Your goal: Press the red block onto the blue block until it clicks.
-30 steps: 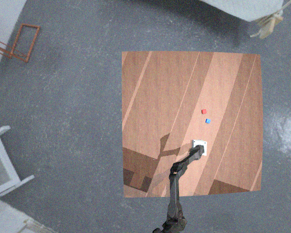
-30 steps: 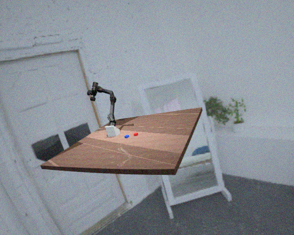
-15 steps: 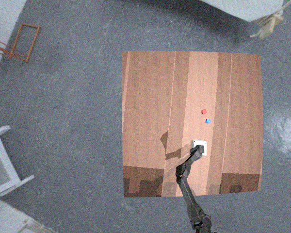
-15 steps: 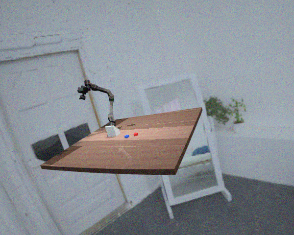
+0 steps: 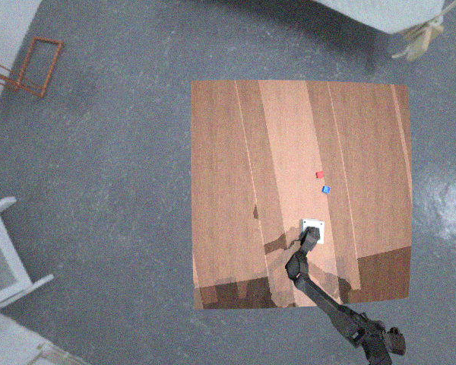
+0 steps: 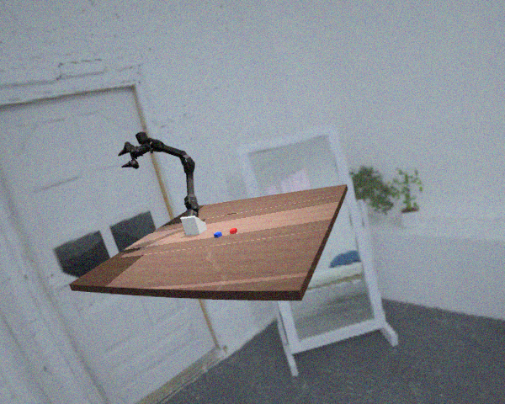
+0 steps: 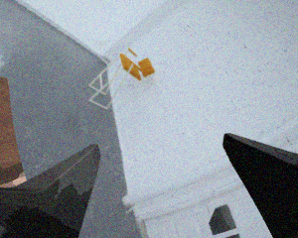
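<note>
The red block (image 5: 319,174) (image 6: 233,231) lies on the wooden table (image 5: 228,137) (image 6: 252,269). The blue block (image 5: 326,189) (image 6: 218,235) lies close by on the same table, with a small gap between them, on the side nearer the arm's base. My gripper (image 6: 121,160) (image 7: 163,146) is open and empty. It is high up and out beyond the table's edge, far from both blocks, pointing away from them. Neither block shows in the wrist view. In the top view the fingers are hard to make out near the bottom of the frame.
The arm stands on a white mount (image 5: 319,237) (image 6: 193,225) on the table, near the blue block. A white-framed mirror (image 6: 364,261) stands behind the table. The wrist view shows floor, white wall and a corner of the table (image 7: 0,124).
</note>
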